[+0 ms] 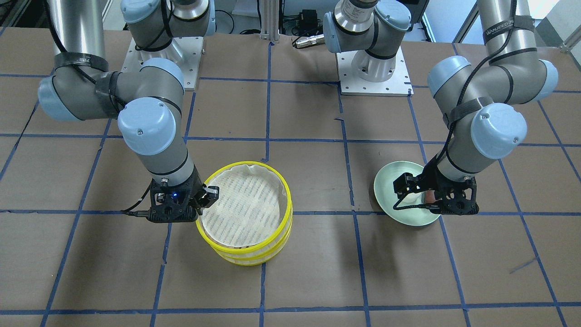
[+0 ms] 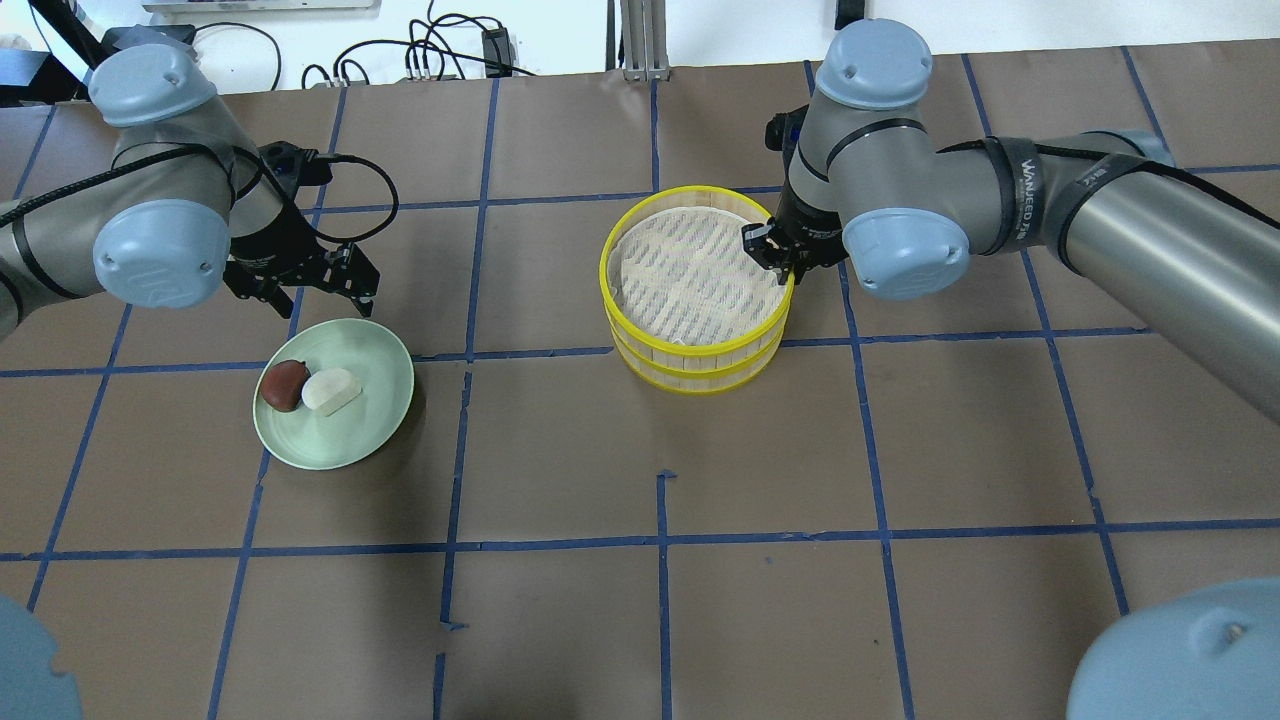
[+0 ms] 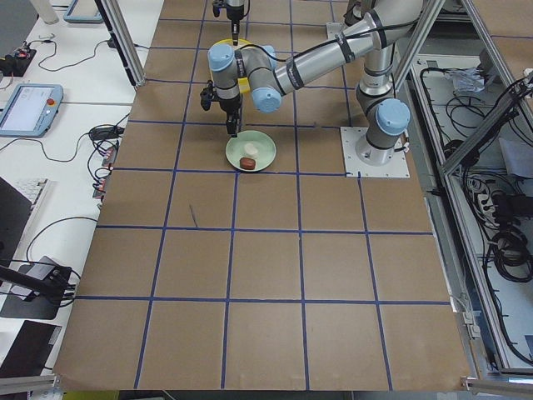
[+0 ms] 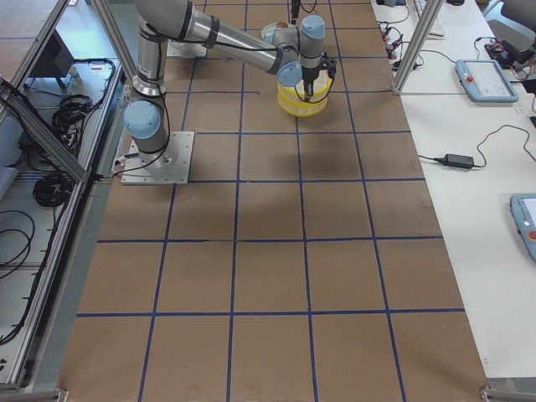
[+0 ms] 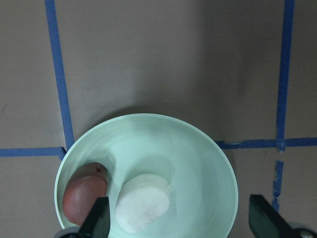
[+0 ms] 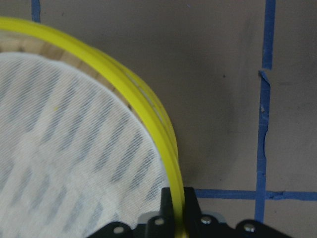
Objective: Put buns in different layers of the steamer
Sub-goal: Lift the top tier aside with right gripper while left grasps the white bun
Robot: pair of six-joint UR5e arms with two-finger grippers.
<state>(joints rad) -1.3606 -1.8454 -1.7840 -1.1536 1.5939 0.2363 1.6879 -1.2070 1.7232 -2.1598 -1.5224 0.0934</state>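
Two steamer layers stand stacked: the top layer (image 2: 604, 270) on the lower layer (image 2: 700, 386), both with yellow rims, the top one with an empty mesh liner (image 6: 59, 148). My right gripper (image 2: 772, 250) is shut on the top layer's rim (image 6: 148, 114) on its right side. The white bun (image 2: 332, 390) and the reddish-brown bun (image 2: 284, 385) lie side by side on the pale green plate (image 2: 372, 420). My left gripper (image 2: 310, 290) is open and empty, hovering above the plate's near edge; in the left wrist view its fingers (image 5: 101, 220) straddle only the white bun.
The brown table is marked with a blue tape grid (image 2: 660, 540). The two arm bases (image 1: 374, 75) stand at the robot's side of the table. Cables (image 2: 430, 50) lie beyond the table's edge.
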